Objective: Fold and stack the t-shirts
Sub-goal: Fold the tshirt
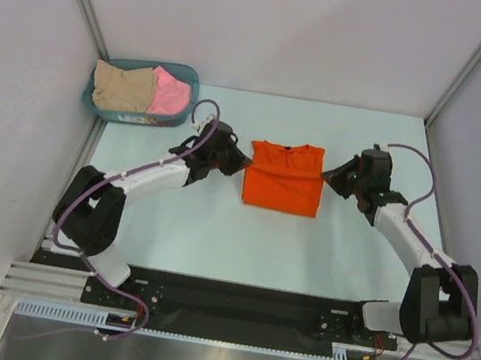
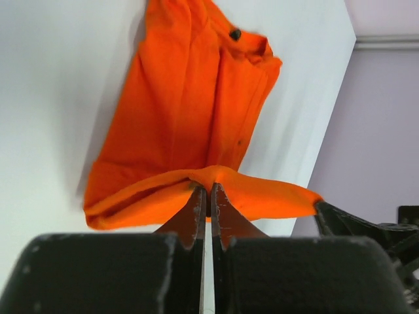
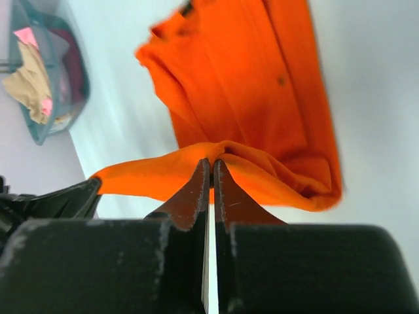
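My left end effector and right end effector are each clamped on a lower corner of the orange shirt, which lies between them on the surface, its lower end lifted, I judge, to fold up toward the collar.

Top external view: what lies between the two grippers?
The orange t-shirt spans the whole stretch; the left gripper and right gripper each pinch a lower corner, as the wrist views confirm.
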Robot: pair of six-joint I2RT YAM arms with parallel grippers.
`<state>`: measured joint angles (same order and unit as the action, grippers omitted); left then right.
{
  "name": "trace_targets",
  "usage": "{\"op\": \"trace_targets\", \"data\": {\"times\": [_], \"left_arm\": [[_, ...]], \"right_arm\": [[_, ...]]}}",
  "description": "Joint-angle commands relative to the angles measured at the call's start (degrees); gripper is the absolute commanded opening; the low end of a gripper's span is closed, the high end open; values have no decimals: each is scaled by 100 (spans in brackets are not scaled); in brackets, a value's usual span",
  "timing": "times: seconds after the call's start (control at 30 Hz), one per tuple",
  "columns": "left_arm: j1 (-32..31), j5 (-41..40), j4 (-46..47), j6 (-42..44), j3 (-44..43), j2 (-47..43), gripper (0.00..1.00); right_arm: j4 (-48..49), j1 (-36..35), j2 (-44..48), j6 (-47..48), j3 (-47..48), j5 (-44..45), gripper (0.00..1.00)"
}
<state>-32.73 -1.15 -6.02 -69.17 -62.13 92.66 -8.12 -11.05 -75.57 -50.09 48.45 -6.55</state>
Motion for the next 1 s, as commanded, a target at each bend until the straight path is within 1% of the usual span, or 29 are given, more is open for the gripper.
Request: {"op": "trace_targets", "data": {"times": [0.0, 0.1, 0.2, 0.33, 0.47, 0.6, 0.73, 0.97], "left_arm": [[258, 378, -93, 404, -466, 339, 0], [504, 641, 21, 395, -861, 804, 0], [627, 809, 57, 404, -1273, 1104, 0], [750, 967, 136, 413, -1767, 1605, 0], [812, 1081, 163, 456, -2189, 2062, 0], [873, 1020, 101, 658, -2601, 2317, 0], [953, 1046, 40, 685, -2848, 2598, 0], [1058, 1064, 66, 685, -3121, 2924, 1]], "right_arm": [[575, 173, -466, 411, 770, -426, 0], [706, 296, -1177, 456, 1263, -681, 0], [750, 340, -1477, 596, 1650, -594, 0], [944, 419, -2091, 605, 1975, -778, 0], [1058, 516, -2452, 614, 2160, -892, 0], [1181, 647, -2734, 605, 2336, -962, 0], [1304, 718, -3086, 509, 2555, -1208, 0], [1410, 788, -3420, 447, 2793, -1288, 0]]}}
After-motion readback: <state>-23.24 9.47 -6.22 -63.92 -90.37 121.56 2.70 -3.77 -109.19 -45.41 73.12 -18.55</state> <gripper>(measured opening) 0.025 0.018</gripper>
